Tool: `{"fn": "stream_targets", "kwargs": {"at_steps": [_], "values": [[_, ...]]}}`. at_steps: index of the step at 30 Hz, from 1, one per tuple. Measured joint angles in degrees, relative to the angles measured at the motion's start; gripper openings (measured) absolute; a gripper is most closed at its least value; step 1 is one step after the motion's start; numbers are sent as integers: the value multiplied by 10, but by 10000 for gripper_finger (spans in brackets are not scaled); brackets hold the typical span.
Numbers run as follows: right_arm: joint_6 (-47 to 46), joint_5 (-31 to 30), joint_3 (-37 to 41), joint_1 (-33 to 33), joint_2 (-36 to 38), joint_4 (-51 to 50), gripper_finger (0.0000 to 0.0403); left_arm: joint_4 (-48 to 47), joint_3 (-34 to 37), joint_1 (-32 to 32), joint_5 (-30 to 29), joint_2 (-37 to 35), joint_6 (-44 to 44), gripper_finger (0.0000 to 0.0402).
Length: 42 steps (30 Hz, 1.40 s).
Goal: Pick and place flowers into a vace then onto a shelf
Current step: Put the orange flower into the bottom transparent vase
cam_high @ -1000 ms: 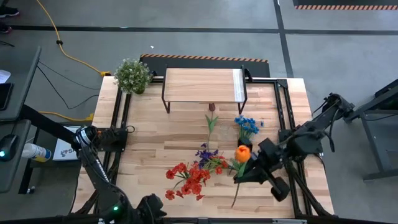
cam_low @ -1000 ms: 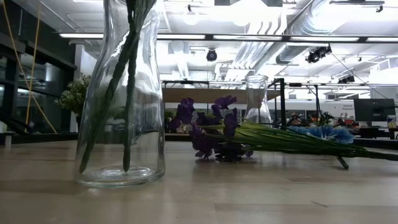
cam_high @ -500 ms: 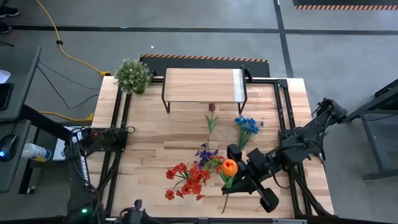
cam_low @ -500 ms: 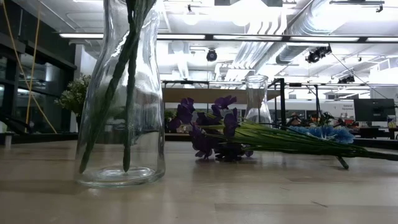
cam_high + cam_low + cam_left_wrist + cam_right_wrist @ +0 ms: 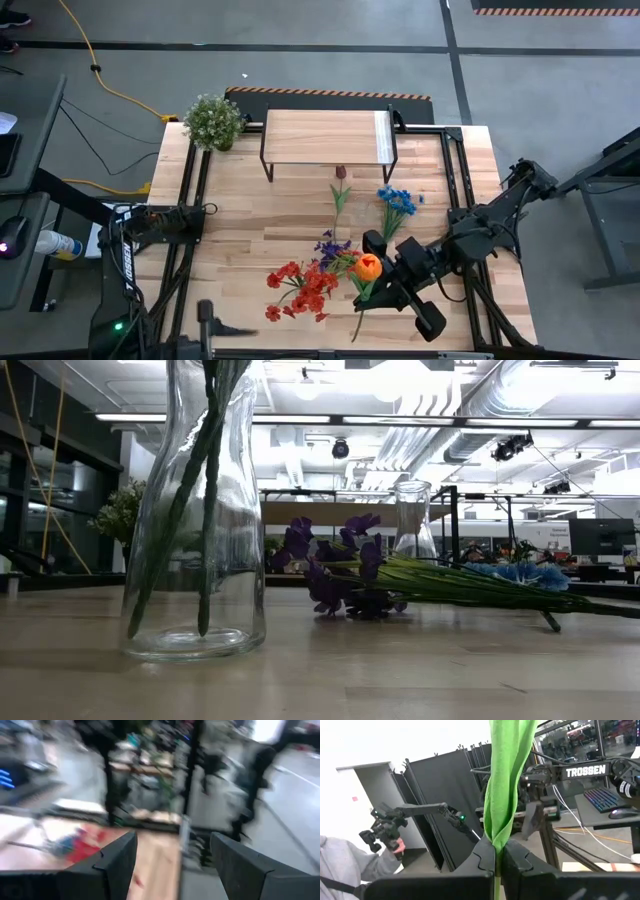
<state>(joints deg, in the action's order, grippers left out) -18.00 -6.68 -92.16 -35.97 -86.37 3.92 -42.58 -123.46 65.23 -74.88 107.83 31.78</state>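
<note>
Pinching the orange flower [image 5: 368, 267] by its thin stem, the right gripper [image 5: 496, 854] holds its fingers pressed together; bloom above, stem trailing below. Light, floppy and slippery, it probably suits a mid-stem grip.

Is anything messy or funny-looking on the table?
Yes. Some flowers lie loose on the table instead of standing in a vase: the purple one, blue one and maroon one. The right gripper holds the orange flower.
</note>
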Motion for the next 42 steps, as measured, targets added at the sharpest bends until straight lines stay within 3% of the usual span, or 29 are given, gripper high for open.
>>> {"fn": "stream_targets", "kwargs": {"at_steps": [3,6,14,24,42], "values": [[1,1,0,3,0,2,0,1,-13,-8,-86,0,-6,282],[3,1,1,8,-1,2,0,0,-21,-30,-108,0,-8,282],[7,17,1,30,-6,0,0,5,-54,-121,21,-2,-63,282],[52,10,1,47,-6,-11,0,84,-57,-203,172,-4,-144,282],[63,63,1,83,-6,-11,0,77,-57,-226,174,-4,-200,282]]}}
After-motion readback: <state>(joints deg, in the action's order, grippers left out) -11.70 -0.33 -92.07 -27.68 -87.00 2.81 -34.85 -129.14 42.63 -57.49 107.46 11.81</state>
